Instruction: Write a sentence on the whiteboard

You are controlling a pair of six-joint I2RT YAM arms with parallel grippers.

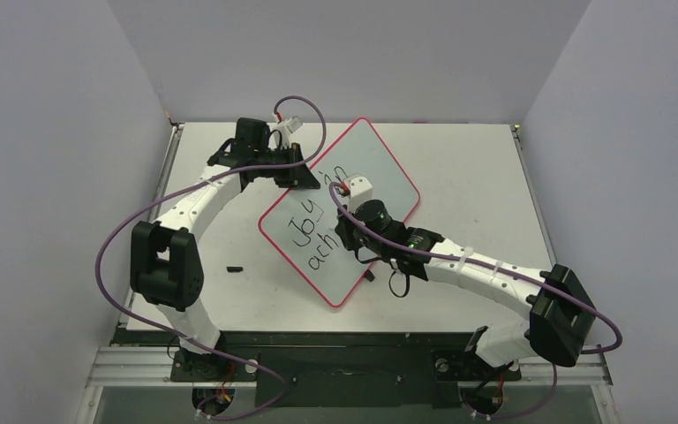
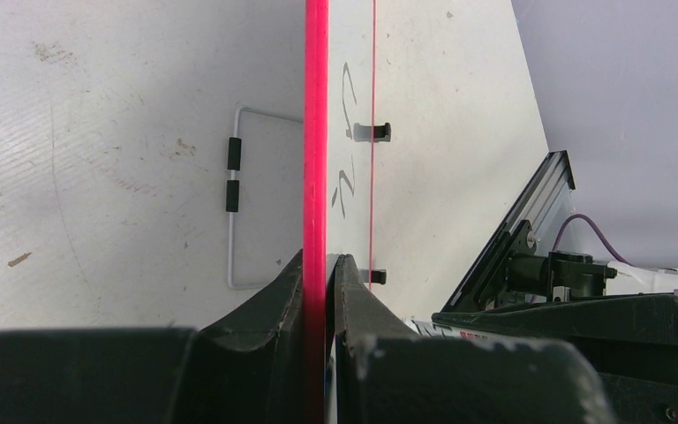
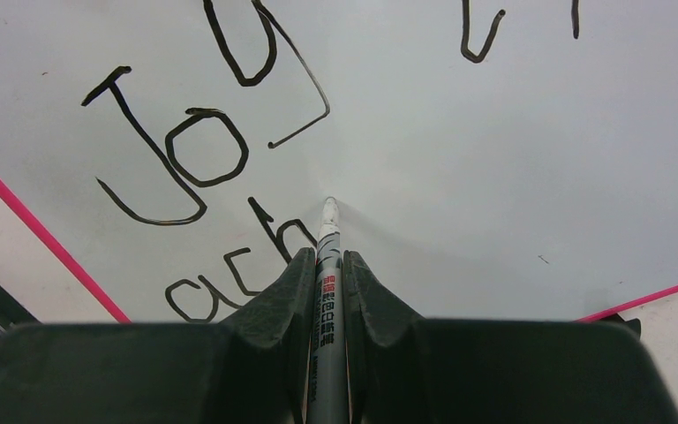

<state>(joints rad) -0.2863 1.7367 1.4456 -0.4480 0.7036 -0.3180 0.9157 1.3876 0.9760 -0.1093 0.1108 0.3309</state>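
The marker (image 3: 328, 234) was clamped in the right gripper (image 3: 327, 258), tip pointed at the whiteboard (image 3: 494, 177) just past the last "h" of the sentence (image 3: 245, 150); the left gripper (image 2: 320, 258) was shut on its edge.

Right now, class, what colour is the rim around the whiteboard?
Red, almost pink. The rim of the whiteboard shows best in the left wrist view.

Right claw (image 3: 327, 258) clamps a marker (image 3: 329, 231), tip at the whiteboard (image 3: 477, 177).
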